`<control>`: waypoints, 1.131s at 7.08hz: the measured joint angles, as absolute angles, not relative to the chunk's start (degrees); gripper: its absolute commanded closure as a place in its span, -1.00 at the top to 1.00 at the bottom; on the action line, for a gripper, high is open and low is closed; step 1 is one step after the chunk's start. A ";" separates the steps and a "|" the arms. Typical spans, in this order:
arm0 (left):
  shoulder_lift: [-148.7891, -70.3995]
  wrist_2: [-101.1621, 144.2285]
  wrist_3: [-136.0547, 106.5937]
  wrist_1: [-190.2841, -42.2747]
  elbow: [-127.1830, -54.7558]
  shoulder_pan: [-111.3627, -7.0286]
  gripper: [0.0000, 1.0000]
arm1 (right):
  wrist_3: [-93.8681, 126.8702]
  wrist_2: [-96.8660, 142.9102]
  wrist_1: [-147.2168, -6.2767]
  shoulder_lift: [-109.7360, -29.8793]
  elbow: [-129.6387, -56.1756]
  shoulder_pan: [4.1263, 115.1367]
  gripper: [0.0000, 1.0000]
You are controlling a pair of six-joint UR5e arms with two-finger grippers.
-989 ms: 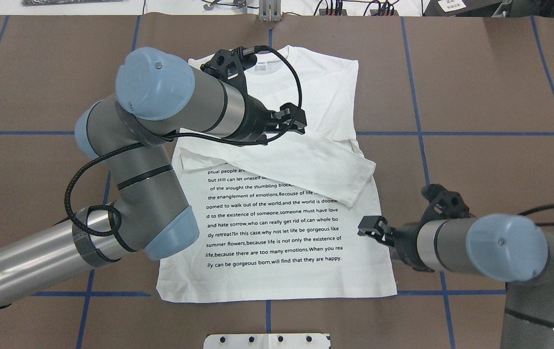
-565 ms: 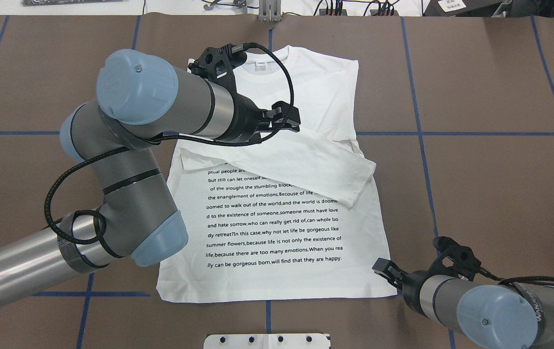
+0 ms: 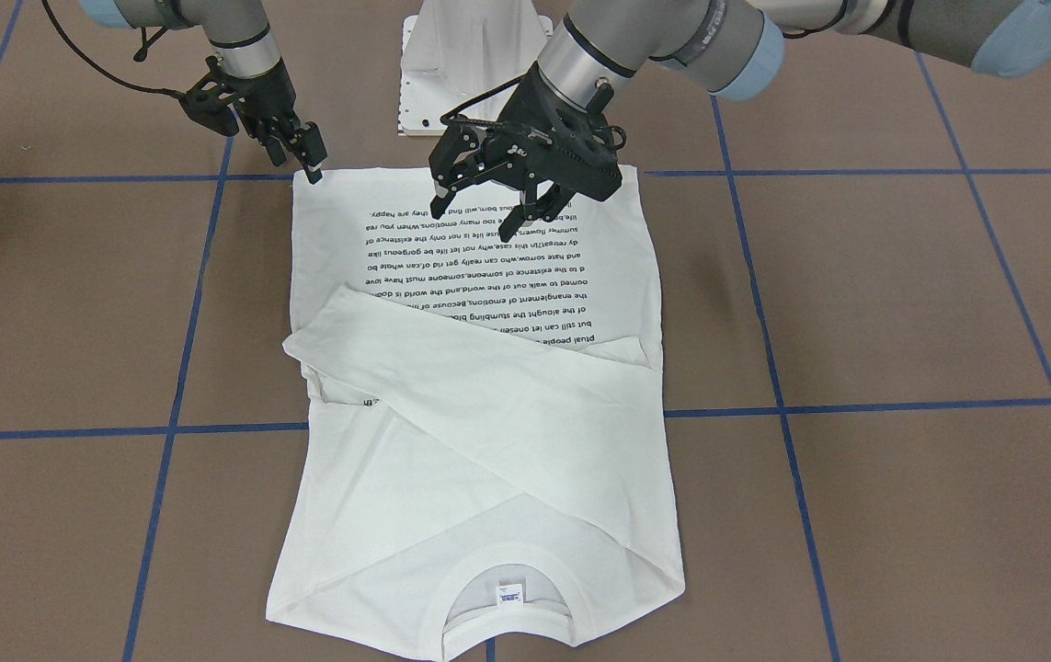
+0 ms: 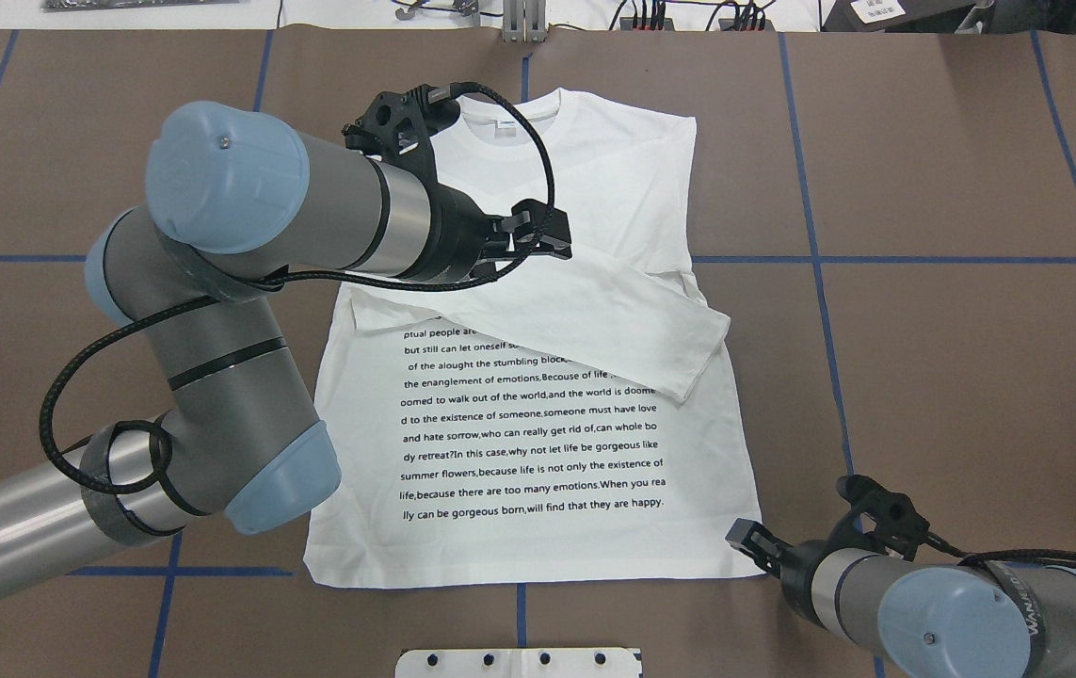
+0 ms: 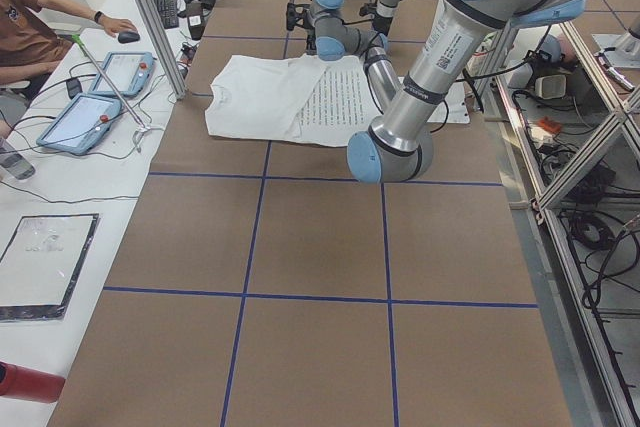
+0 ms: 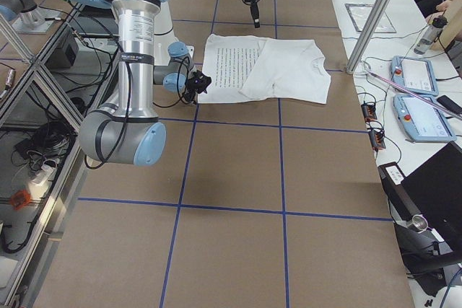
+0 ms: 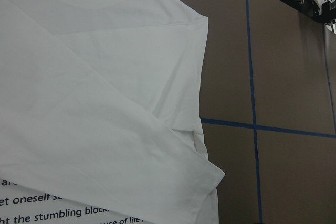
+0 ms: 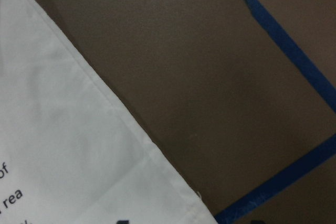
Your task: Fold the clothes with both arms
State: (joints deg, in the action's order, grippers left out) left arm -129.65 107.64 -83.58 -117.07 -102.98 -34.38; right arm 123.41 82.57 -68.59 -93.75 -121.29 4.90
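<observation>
The white long-sleeved T-shirt (image 4: 538, 424) lies flat on the brown table, printed text up, collar at the far end, both sleeves folded across the chest. It also shows in the front-facing view (image 3: 488, 432). My left gripper (image 4: 552, 240) is open and empty, raised above the chest and the crossed sleeves; its fingers are spread in the front-facing view (image 3: 488, 210). My right gripper (image 4: 743, 537) is low at the hem's near right corner, also seen from the front (image 3: 312, 170), and looks open. The right wrist view shows that hem corner (image 8: 68, 145) close up.
The white pedestal base plate (image 4: 519, 662) sits just behind the hem at the table's near edge. Blue tape lines (image 4: 811, 259) grid the table. Tablets (image 5: 95, 112) and an operator's arm are beyond the far side. A metal post (image 6: 372, 16) stands near the collar end.
My right gripper has moved from beside the shirt's right edge back and down to the hem's right corner. My left arm has drawn slightly leftward above the shirt. The shirt has not moved.
</observation>
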 measured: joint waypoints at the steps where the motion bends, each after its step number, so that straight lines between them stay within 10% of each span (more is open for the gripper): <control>1: -129.48 107.57 -83.57 -117.07 -103.11 -34.41 0.74 | 123.38 82.55 -68.65 -93.57 -121.15 4.69 0.47; 7: -126.91 107.30 -83.03 -117.15 -104.75 -34.45 0.74 | 123.00 82.35 -68.96 -92.87 -119.84 3.73 -0.18; 8: -126.56 107.28 -82.94 -117.18 -104.94 -34.45 0.74 | 122.86 82.35 -68.98 -92.87 -119.79 3.75 -0.98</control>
